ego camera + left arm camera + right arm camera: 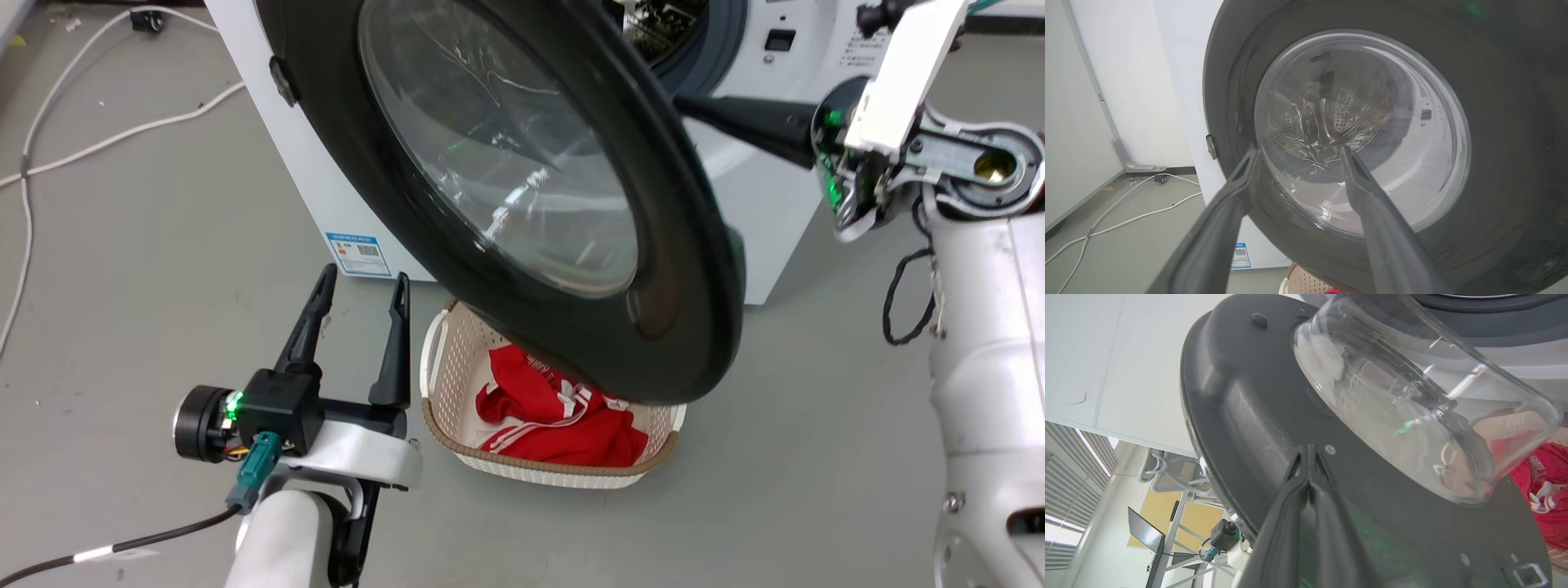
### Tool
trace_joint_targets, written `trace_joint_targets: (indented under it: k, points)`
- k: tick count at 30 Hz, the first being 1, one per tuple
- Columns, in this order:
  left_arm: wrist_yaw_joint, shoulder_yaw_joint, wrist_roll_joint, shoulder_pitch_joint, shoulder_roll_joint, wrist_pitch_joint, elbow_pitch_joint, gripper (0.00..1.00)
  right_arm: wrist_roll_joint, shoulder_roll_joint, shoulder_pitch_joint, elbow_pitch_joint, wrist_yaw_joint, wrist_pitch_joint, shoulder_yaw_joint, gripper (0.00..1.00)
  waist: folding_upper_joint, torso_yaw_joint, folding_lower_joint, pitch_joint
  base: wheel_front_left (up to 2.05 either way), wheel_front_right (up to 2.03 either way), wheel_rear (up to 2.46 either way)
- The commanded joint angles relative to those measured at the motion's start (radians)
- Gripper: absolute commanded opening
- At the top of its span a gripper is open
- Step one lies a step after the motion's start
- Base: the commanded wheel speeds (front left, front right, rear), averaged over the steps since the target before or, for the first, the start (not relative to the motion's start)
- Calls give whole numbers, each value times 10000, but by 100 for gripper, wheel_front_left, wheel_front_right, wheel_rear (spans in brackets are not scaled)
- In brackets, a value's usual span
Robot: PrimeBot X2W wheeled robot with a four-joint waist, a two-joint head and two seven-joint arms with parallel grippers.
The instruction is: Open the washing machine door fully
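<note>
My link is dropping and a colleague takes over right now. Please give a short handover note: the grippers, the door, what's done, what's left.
Left gripper: open, holding nothing, low on the door's outer side, beside the basket.
Right gripper: shut, holding nothing, tips at the inner face of the washing machine door, beside its glass bowl.
Door: partly open, swung out from the washing machine and hanging above the basket of red clothes.
Done: door unlatched and part-way open.
Left: swing it fully open, probably by pushing from inside with the right gripper.
</note>
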Motion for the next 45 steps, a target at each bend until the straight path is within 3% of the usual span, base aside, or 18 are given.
trace_joint_targets:
  k: [1,13,20,29,34,35,43,45]
  points:
    - [26,-55,-39,117,-10,-24,11,100,95,107,264,-155,0,96,66,0,0,34,1,-113,0,0,0]
    - [105,-352,-276,514,-10,-24,183,100,1372,243,2009,-1941,0,-247,1812,0,0,204,1,-684,0,0,0]
    - [222,-476,-446,650,-10,-24,171,100,2105,231,2483,-2388,0,-844,3120,0,0,226,1,-799,0,0,0]
    - [309,-450,-471,775,-10,-24,146,100,2806,231,2833,-2668,0,-1394,4067,0,0,200,1,-852,0,0,0]
    - [323,-408,-496,861,-8,-24,112,100,2602,221,3351,-2987,0,-2144,4096,0,0,142,1,-930,0,0,0]
    - [345,-401,-515,940,-10,-24,96,100,2613,204,3848,-3280,0,-3046,3774,0,0,121,1,-965,0,0,0]
    - [402,-315,-523,1015,-8,-24,-36,100,2729,204,5532,-4067,0,-5551,2634,0,0,-62,1,-963,0,0,0]
    - [412,-288,-512,1066,-10,-24,-48,100,2501,198,6016,-4264,0,-6250,2309,46,0,-123,1,-999,0,0,0]
